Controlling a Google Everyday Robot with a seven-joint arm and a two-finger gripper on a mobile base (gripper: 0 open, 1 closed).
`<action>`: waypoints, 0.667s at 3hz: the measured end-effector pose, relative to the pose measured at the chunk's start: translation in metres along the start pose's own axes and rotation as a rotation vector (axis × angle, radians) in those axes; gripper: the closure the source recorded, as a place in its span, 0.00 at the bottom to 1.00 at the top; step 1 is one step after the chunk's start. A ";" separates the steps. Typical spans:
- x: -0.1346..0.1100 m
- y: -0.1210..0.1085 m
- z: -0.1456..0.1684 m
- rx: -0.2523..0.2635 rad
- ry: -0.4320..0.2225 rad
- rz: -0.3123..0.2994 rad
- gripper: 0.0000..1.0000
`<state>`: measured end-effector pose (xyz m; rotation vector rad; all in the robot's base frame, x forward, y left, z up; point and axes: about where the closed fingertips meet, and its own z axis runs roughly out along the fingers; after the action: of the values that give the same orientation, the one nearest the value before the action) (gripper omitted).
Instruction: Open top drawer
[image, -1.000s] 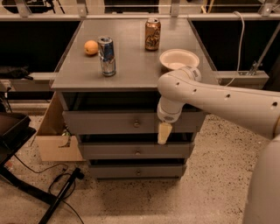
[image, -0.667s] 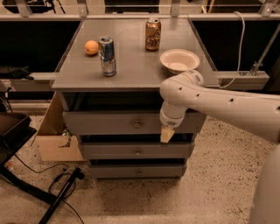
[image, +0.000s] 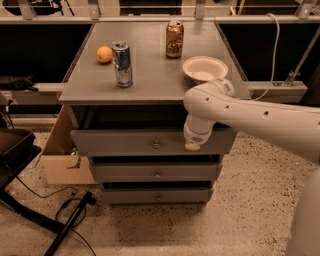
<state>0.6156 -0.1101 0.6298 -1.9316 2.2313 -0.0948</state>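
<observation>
Just beneath the grey tabletop (image: 150, 80), a dark gap above it, the top drawer (image: 115, 142) shows a wide grey front with a small round metal knob (image: 156, 145) at centre. Right of the knob, the gripper (image: 192, 146) rests against that front; it is nearly closed, but I cannot tell whether it holds anything. The print on the blue-and-silver can (image: 122, 64) and the brown can (image: 174, 39) is unreadable.

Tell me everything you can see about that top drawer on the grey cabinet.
The top drawer has a wide, plain grey front, the tallest of three, with one small round metal knob at its centre. It stands partly pulled out, with a dark gap showing between its front and the tabletop above. The robot's gripper hangs before the front, right of the knob; whether it touches the drawer is unclear.
</observation>
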 end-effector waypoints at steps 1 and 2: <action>0.005 0.002 -0.004 -0.006 0.007 -0.001 1.00; 0.003 -0.001 -0.010 -0.006 0.007 -0.001 1.00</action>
<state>0.6144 -0.1144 0.6396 -1.9379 2.2373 -0.0953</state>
